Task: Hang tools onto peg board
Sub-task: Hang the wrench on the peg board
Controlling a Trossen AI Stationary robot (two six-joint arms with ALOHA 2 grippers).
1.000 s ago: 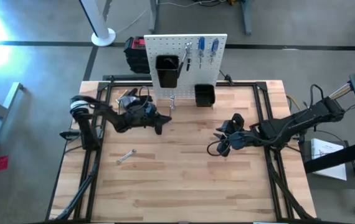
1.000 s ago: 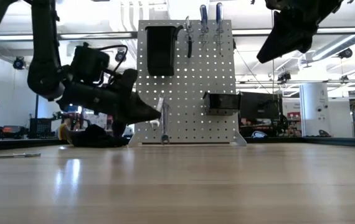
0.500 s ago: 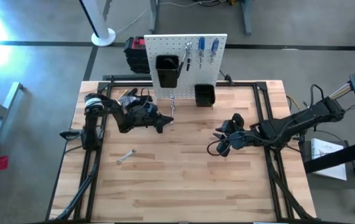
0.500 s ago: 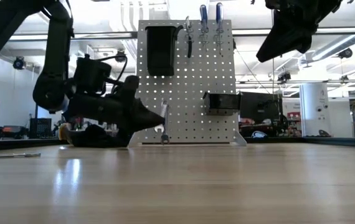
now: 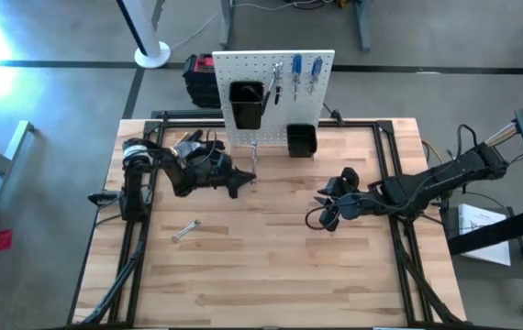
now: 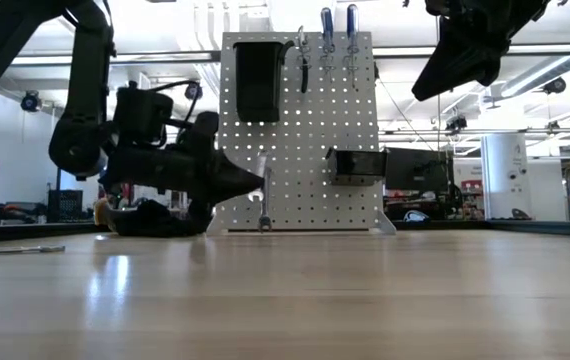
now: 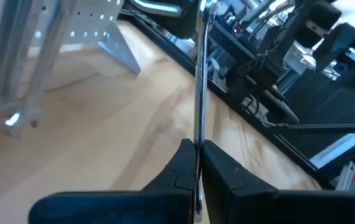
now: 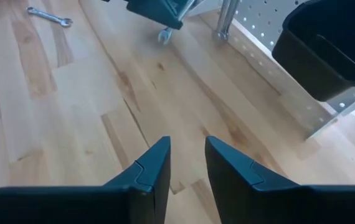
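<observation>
The left gripper (image 5: 239, 180) pinches a slim wrench (image 6: 262, 196) upright near the table's back edge, just before the peg board (image 5: 275, 87) (presumably lining it up for a hook). The right gripper (image 5: 328, 210) waits part-open, empty.

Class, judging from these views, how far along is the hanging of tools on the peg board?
Done: two blue-handled screwdrivers and a pair of pliers hang on the peg board. In hand: the left gripper is shut on a silver wrench, held upright near the board's foot. Left: a second wrench lies on the table. The right gripper waits open, empty.
</observation>
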